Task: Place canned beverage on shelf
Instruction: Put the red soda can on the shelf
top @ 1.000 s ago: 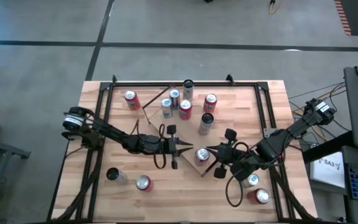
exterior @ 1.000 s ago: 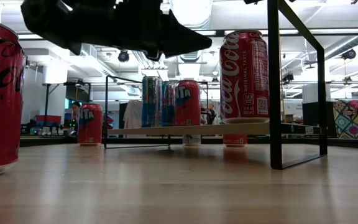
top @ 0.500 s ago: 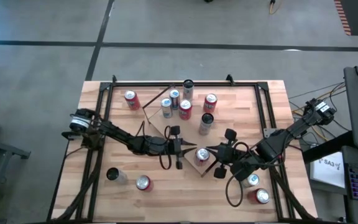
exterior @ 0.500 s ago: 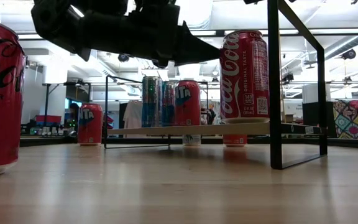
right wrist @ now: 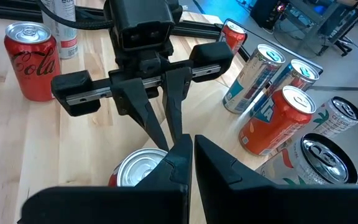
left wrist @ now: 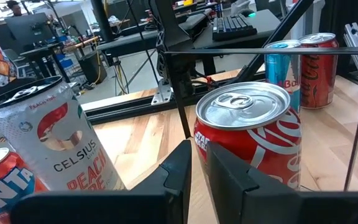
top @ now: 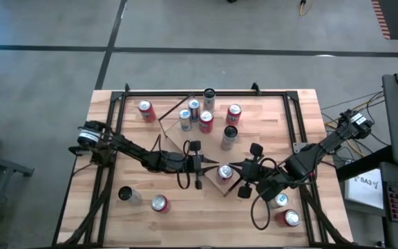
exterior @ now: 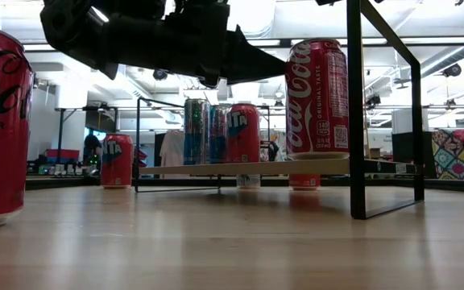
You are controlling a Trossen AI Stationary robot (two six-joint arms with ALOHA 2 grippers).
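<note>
Upright, red cola can, on shelf corner

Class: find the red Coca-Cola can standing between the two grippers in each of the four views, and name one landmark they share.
High view: Coca-Cola can, centre, between both grippers.
Low view: tall, right of centre.
Left wrist view: centre-right, beyond the fingers.
Right wrist view: lower centre, only its top.
Shared landmark: the left gripper, its fingertips beside the can.
</note>
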